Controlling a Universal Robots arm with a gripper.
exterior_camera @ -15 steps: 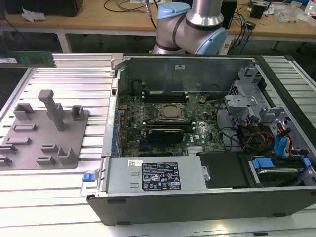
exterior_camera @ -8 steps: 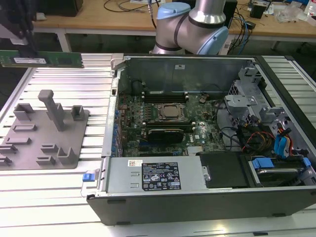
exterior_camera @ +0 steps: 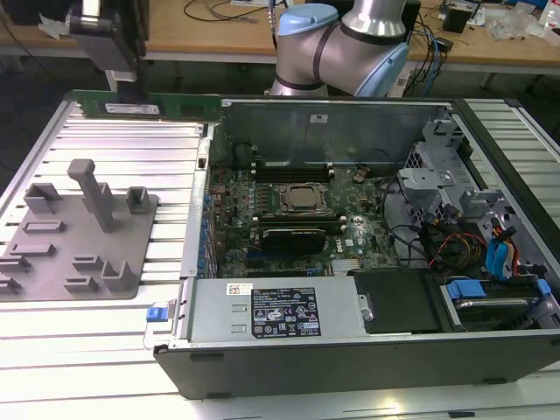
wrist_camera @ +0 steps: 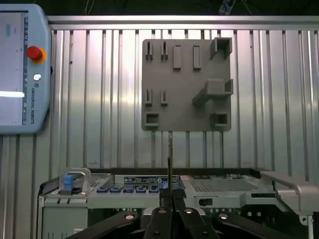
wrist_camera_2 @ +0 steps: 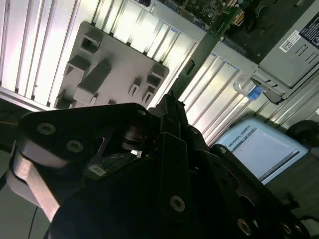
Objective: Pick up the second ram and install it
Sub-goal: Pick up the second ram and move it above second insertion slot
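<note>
Transfer in hand, unseated

Grey fixture [exterior_camera: 52, 254] lies to one side of the tool [exterior_camera: 125, 90], which is clamped on the second ram [exterior_camera: 188, 106], held level. Seating, I judge, calls for edge-on alignment over a slot [exterior_camera: 293, 173] in the case [exterior_camera: 350, 372] alongside.

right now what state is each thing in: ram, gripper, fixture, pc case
second ram: held in the air, level, apart from the fixture
gripper: shut on the second ram
grey fixture: flat on the ribbed table, no stick in it
computer case: side open, board exposed
</note>
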